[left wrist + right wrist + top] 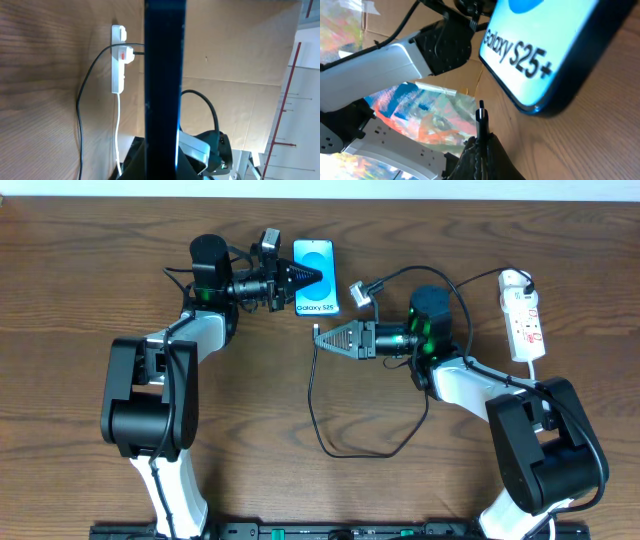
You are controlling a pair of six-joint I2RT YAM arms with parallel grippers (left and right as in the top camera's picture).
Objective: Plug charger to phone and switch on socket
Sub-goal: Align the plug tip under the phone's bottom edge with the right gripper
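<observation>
Displaying "Galaxy S25+", the phone (555,50) is near the charger (480,120).

Two matching arms stand here: the left arm (150,395) and the right arm (545,445) are each made of boxy matte-black joint housings linked by glossy white curved shells. Each has a black cylindrical motor (210,252) glowing green near the wrist. The left gripper (321,277) and the right gripper (319,336) are tapered black wedges

The phone (316,277) has a light blue screen, a darker blue round graphic, dark lettering and dark edges. The socket (523,315) is white with red marks, the charger (313,385) black, the table (70,300) brown woodgrain.
</observation>
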